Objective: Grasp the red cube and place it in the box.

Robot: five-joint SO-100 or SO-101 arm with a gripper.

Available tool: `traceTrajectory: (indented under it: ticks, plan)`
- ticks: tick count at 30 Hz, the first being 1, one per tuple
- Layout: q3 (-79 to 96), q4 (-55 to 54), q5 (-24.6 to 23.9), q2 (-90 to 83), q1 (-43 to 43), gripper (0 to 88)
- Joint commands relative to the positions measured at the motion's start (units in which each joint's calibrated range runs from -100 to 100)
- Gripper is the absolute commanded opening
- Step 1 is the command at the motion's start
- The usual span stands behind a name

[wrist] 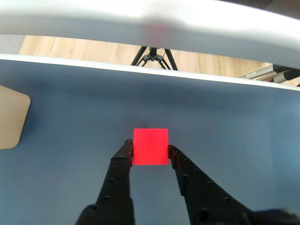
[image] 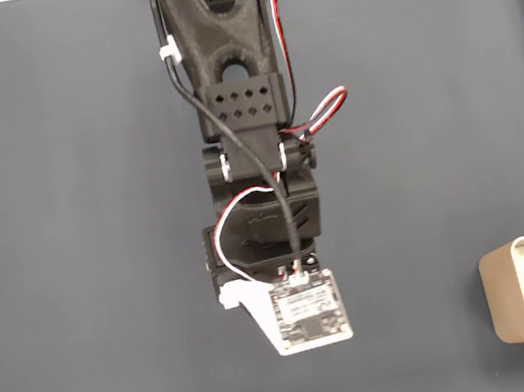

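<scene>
Gripper (wrist: pixel 150 149) pinching cube (wrist: pixel 150 146) between 2 fingertips, low over blue-grey mat (wrist: pixel 234 122). Box (image: pixel 505 305) well apart, at mat's lower right in fixed view. Risk judged: hold only at fingertips; slip likely on a jerky lift. Beyond mat: wood floor (wrist: pixel 70 47), tripod (wrist: pixel 152 56).

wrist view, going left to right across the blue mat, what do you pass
Beige box at the left edge → left finger of the end effector → red cube → right finger.
</scene>
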Motion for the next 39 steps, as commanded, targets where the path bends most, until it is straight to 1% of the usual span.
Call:
traceTrajectory:
  ticks: [1, 17, 28, 39]
  plan:
    - [-5.84, 2.81, 0.1, -6.48, -2.33, 4.0]
    - [-30.93, 15.68, -0.39, -3.28, -12.77, 3.7]
    - [-42.7, 15.76, 0.88, 4.26, -19.73, 3.8]
    - [-49.91, 13.88, 1.32, 13.02, -22.86, 3.6]
